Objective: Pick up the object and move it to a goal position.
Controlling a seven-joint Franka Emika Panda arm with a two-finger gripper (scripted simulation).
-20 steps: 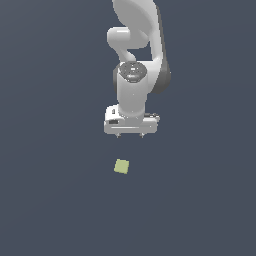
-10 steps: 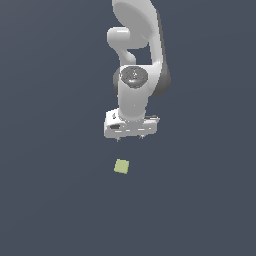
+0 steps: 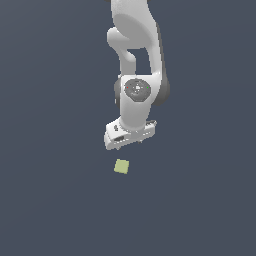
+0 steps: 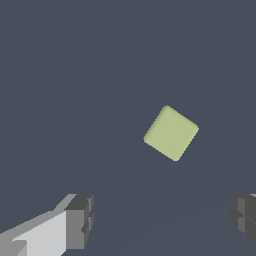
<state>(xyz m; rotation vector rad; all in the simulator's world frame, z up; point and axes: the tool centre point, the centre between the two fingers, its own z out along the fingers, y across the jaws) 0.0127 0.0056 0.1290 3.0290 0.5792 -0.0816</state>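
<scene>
Overhead, the white gripper [image 3: 131, 142] is held with its jaws spread wide and empty, near the pale yellow-green cube [image 3: 121, 166], which is untouched.

Setting: a bare simulated test scene is showing here, not a home, kitchen or workshop.
Ground: a flat, even slate-blue surface [image 3: 45, 200] is filling both views, with no seams, walls, furniture or horizon.
Rendering: shapes are appearing smooth and untextured, with plain matte shading and only soft shadows.
Robot: a white arm [image 3: 136, 60] is hanging down into the exterior view, its base cut off by the frame.
Contents: one small pale yellow-green cube [image 3: 121, 166] is lying just below the hand [image 3: 129, 142], apart from it.
</scene>
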